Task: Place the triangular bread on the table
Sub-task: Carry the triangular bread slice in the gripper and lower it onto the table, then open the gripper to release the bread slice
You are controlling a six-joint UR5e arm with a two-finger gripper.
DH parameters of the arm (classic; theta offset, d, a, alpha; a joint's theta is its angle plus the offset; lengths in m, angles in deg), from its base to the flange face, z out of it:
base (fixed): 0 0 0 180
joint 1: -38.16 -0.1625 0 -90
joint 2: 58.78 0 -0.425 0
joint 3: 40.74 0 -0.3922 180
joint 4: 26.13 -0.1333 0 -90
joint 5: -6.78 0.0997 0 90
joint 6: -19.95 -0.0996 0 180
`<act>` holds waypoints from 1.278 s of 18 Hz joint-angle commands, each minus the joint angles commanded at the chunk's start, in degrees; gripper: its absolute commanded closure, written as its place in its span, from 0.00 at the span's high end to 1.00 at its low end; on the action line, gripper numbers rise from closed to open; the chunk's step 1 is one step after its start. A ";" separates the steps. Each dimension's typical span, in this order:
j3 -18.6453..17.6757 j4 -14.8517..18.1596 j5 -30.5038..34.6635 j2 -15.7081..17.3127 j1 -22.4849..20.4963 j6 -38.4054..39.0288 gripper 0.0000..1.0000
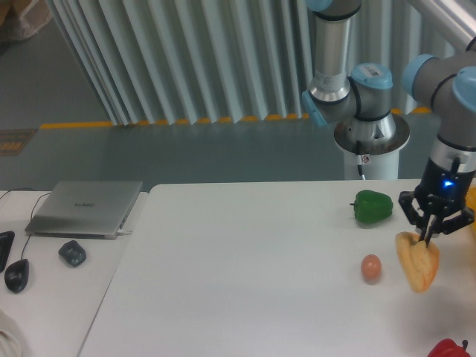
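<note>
The gripper [430, 236] is clamped on the top edge of the triangular bread [417, 262], which hangs from the fingers above the right side of the table [245, 275], just right of the brown egg [371, 268] and below the green bell pepper [372, 207]. The pinch looks thin, on the crust only, so the bread could swing or slip out before it is lowered. A release from this height might let it bounce toward the egg or the red pepper [448, 348] near the table's front edge.
</note>
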 joint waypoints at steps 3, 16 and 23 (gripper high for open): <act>-0.09 0.44 10.28 -1.59 5.27 -3.50 0.08; -2.20 0.79 15.93 -1.42 7.75 -14.76 1.00; -1.49 0.70 16.54 -0.36 8.54 -19.07 1.00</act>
